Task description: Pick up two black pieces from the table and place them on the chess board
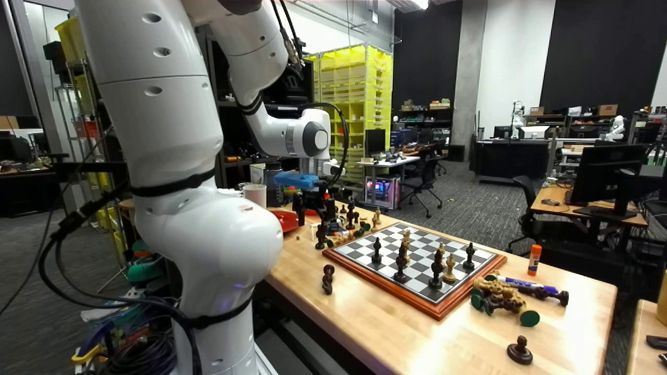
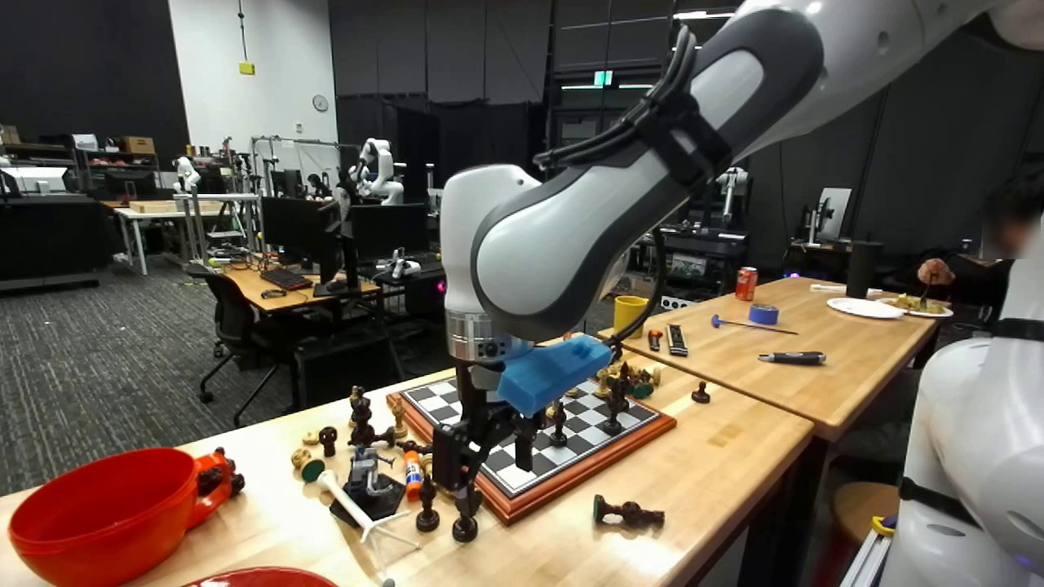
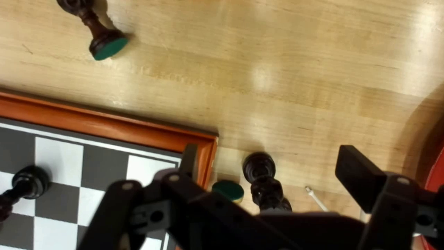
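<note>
The chess board has a reddish wooden rim [image 1: 385,285] [image 2: 589,473] [image 3: 104,123] and black and white squares, with several black and pale pieces standing on it. My gripper [image 1: 314,208] [image 2: 485,465] [image 3: 270,166] is open above the wooden table [image 1: 375,333] [image 2: 718,489], just off a board corner. In the wrist view an upright black piece [image 3: 265,184] stands between the spread fingers, touching neither; its upper part is hidden by the gripper. Another black piece [image 1: 327,279] [image 2: 628,513] [image 3: 93,26] lies on its side beside the board. A black pawn [image 1: 520,351] [image 2: 701,393] stands beyond the board's other end.
A red bowl with a handle [image 2: 106,522], a white mini tripod [image 2: 359,509] and a glue stick [image 2: 413,474] are near the gripper, among loose pieces. A red plate [image 1: 285,221] lies behind. Fallen pieces [image 1: 500,299] and another glue stick [image 1: 534,260] are at the board's far end.
</note>
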Robot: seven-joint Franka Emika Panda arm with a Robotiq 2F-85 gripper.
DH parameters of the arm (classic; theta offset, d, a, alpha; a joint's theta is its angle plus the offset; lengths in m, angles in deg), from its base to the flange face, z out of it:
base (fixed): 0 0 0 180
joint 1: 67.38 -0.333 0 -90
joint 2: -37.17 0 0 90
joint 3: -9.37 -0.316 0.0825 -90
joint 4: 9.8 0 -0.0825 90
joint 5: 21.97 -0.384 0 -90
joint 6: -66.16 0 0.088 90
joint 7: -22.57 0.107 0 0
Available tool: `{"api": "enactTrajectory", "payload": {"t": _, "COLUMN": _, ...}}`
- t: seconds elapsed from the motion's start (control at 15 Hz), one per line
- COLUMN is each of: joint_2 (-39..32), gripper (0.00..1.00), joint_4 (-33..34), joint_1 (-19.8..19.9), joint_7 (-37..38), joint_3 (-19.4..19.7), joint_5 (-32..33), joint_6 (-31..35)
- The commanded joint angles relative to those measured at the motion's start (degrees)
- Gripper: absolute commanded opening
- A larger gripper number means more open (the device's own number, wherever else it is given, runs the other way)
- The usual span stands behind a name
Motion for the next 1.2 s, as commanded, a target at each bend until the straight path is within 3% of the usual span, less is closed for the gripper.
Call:
{"api": "enactTrajectory", "payload": {"t": 0.0, "joint_2": 0.02, "gripper": 1.0, "joint_4": 0.07, "joint_1": -0.38, "joint_7": 0.03, "joint_3": 0.39, "joint_5": 0.07, "joint_6": -0.16}}
{"api": "enactTrajectory", "payload": {"t": 0.8, "joint_2": -3.34, "gripper": 1.0, "joint_4": 1.76, "joint_1": -0.27, "joint_7": 1.29, "joint_3": -0.15, "joint_5": 4.7, "joint_6": 2.98}}
{"api": "enactTrajectory", "payload": {"t": 0.87, "joint_2": -3.76, "gripper": 0.75, "joint_4": 1.9, "joint_1": -0.24, "joint_7": 1.18, "joint_3": -0.11, "joint_5": 5.04, "joint_6": 3.38}}
{"api": "enactTrajectory", "payload": {"t": 1.0, "joint_2": -4.39, "gripper": 0.68, "joint_4": 2.19, "joint_1": -0.35, "joint_7": 0.27, "joint_3": 0.09, "joint_5": 5.09, "joint_6": 4.06}}
{"api": "enactTrajectory", "payload": {"t": 1.13, "joint_2": -4.97, "gripper": 0.53, "joint_4": 2.44, "joint_1": -0.49, "joint_7": -0.06, "joint_3": 0.13, "joint_5": 5.12, "joint_6": 4.79}}
